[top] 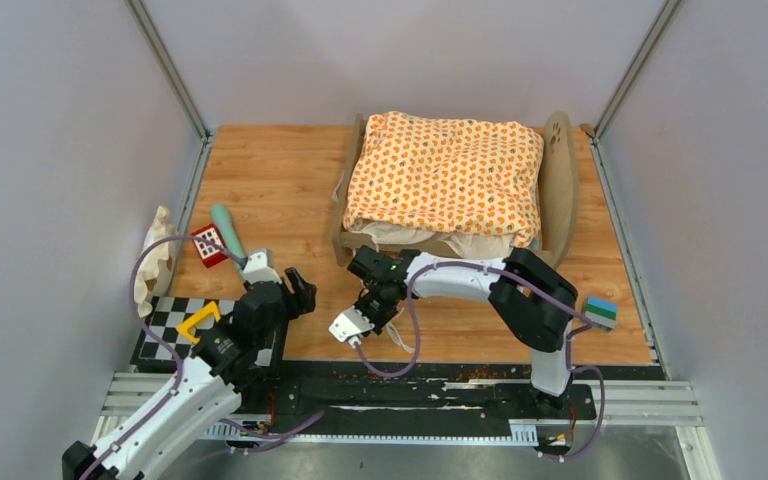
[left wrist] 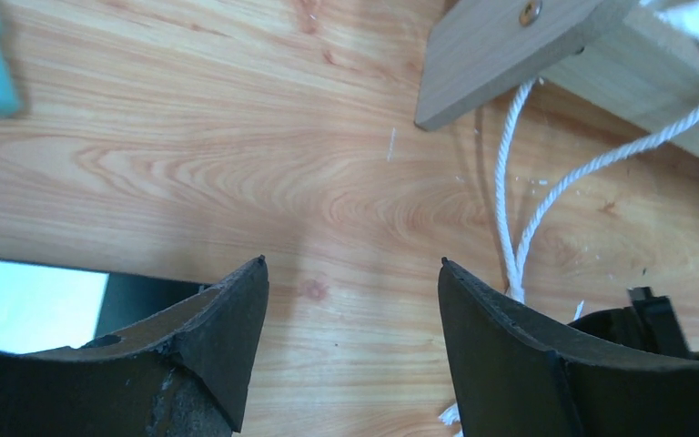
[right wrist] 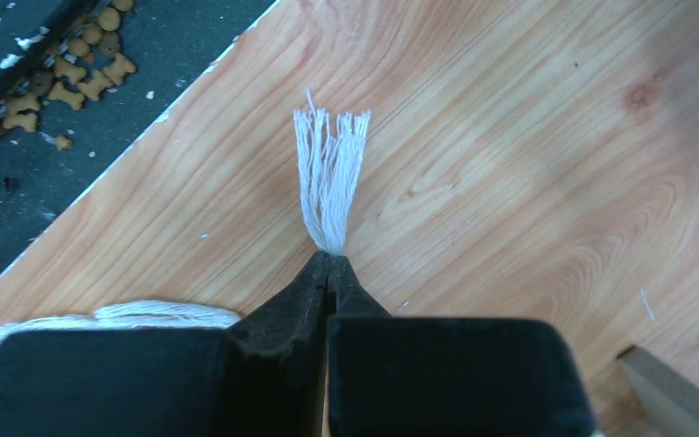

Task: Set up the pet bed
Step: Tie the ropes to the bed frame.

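Pinching a frayed tie (right wrist: 329,187), right pincer (right wrist: 329,259); unclear from overhead.

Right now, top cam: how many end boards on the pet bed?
2. A rounded light-wood right end board stands clear on the right; the left end board peeks out beside the orange-patterned cushion, mostly hidden.

Black-and-white arms (top: 457,277), purple cables (top: 141,270), black wedge-shaped gripper fingers (left wrist: 227,337)
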Robot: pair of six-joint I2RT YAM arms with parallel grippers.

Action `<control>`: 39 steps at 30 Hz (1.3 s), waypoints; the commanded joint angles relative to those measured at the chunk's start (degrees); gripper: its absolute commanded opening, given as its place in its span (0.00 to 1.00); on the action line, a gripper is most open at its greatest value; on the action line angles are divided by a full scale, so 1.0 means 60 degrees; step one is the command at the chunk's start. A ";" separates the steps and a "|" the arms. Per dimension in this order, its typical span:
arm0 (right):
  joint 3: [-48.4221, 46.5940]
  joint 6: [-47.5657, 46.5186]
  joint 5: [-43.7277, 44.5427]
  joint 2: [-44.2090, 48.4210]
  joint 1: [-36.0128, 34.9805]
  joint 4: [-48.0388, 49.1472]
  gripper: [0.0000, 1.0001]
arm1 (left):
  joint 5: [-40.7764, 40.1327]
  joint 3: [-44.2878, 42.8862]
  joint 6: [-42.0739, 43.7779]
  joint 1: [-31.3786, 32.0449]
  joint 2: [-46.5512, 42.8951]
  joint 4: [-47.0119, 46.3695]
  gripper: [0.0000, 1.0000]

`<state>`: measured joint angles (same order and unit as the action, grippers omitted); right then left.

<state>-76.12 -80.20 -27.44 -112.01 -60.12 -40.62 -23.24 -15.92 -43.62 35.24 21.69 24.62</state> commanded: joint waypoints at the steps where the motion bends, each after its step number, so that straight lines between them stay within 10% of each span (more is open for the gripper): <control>1: 0.1351 0.0761 -0.0862 0.1370 0.0145 0.2499 0.00 | 0.0852 -0.0466 0.0431 -0.0030 0.1458 -0.2133 0.77; 16: 0.3498 0.1365 -0.1756 0.3656 0.0308 0.4490 0.00 | 0.2695 -0.0398 0.0399 -0.0038 0.4898 -0.6842 0.81; 39: 0.4563 0.1960 -0.2355 0.5040 0.0308 0.5227 0.00 | 0.3127 -0.1057 -0.1003 -0.0035 0.9001 -0.9470 0.68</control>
<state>-49.32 -69.80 -39.09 -83.05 -58.41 -11.86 -4.51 -20.82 -48.16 35.20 74.24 -27.09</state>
